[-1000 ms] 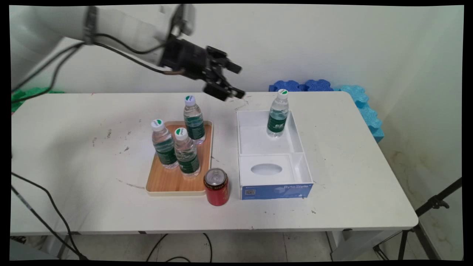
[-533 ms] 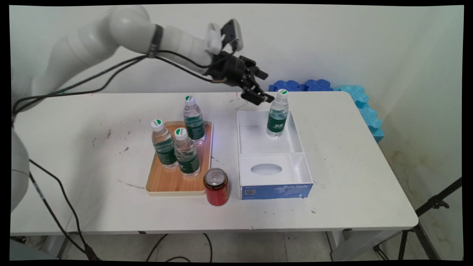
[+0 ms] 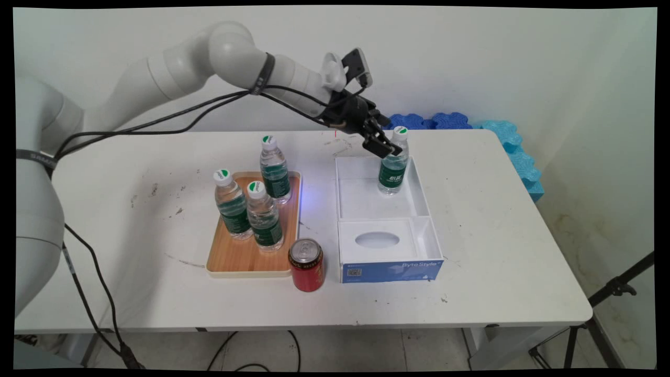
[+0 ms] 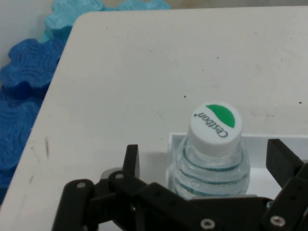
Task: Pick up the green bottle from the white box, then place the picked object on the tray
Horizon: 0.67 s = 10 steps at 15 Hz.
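A clear water bottle (image 3: pixel 393 170) with a green label and white cap stands upright in the far compartment of a white open box (image 3: pixel 425 205) with a blue front. My gripper (image 3: pixel 390 138) is open and sits at the bottle's neck, reaching in from the left. In the hand view the bottle (image 4: pixel 215 124) stands between the two black fingers (image 4: pixel 131 160), one on each side of its shoulder, with gaps showing on both sides. Nothing is held.
Three more water bottles stand on a wooden tray (image 3: pixel 236 259) left of the box. A red can (image 3: pixel 306 265) stands by the tray's near right corner. Blue and cyan foam pieces (image 3: pixel 450 121) lie behind the table's far right edge. A tripod (image 3: pixel 611 291) stands at lower right.
The arm has swung right and down from above the tray's far side. The open gripper went from left of the boxed bottle to around its neck. No object has moved.
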Available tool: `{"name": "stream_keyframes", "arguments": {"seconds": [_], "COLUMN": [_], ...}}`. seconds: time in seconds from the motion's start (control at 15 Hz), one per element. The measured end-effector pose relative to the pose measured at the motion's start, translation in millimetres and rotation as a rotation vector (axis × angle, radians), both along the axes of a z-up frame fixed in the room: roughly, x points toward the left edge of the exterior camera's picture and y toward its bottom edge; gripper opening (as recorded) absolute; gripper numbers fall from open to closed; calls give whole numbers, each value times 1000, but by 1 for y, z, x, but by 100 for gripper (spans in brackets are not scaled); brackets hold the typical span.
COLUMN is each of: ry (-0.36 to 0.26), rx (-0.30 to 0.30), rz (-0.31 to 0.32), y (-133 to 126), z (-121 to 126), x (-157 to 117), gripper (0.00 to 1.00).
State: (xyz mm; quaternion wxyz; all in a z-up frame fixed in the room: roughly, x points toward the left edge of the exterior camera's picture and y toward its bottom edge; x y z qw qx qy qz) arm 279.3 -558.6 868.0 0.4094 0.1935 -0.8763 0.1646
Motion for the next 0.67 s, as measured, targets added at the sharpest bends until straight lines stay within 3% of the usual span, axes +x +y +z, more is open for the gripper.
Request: {"name": "stream_keyframes", "arguments": {"seconds": [0.27, 0.33, 0.67], "ry": [9, 12, 24], "rx": [34, 40, 51], "rz": [16, 18, 25], "y": [-9, -11, -14], "z": [-11, -13, -16], "x": [-10, -12, -16], "gripper": [100, 0, 0]}}
